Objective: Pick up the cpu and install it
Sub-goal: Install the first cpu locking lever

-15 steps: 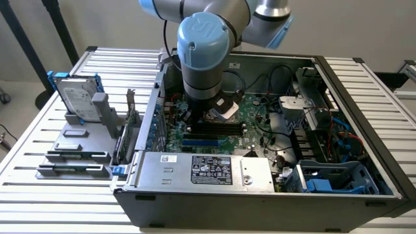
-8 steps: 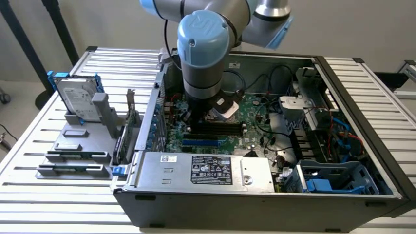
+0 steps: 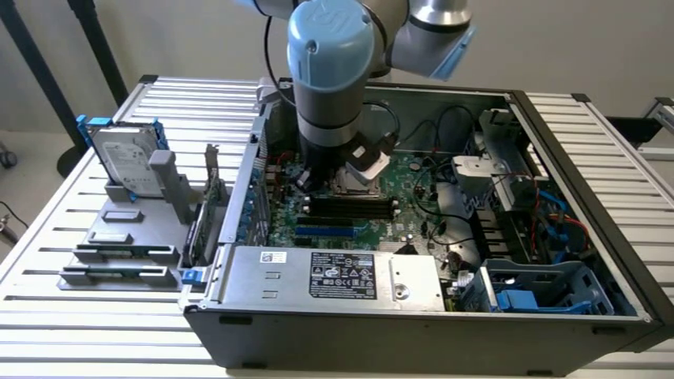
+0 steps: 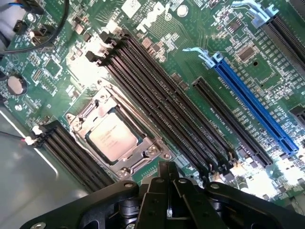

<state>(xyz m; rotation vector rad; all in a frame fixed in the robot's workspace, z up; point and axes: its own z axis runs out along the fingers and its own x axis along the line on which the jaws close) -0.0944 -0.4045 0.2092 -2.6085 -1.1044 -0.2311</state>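
The cpu (image 4: pixel 112 136) lies flat in its metal socket frame (image 4: pixel 90 112) on the green motherboard (image 4: pixel 157 28), silver top facing up. My gripper (image 4: pixel 167 172) is shut, its black fingertips pressed together with nothing between them, just beside the socket's corner and apart from the cpu. In the exterior view the arm (image 3: pixel 331 79) reaches straight down into the open computer case (image 3: pixel 589 158), over the socket area (image 3: pixel 356 185).
Black memory slots (image 4: pixel 162 100) and a blue slot (image 4: pixel 252 102) run beside the socket. On a grey stand at the exterior view's left is a hard drive (image 3: pixel 125 162) in a blue frame, with green memory sticks (image 3: pixel 211 209) by it. The power supply (image 3: pixel 337 276) fills the left part of the case's front.
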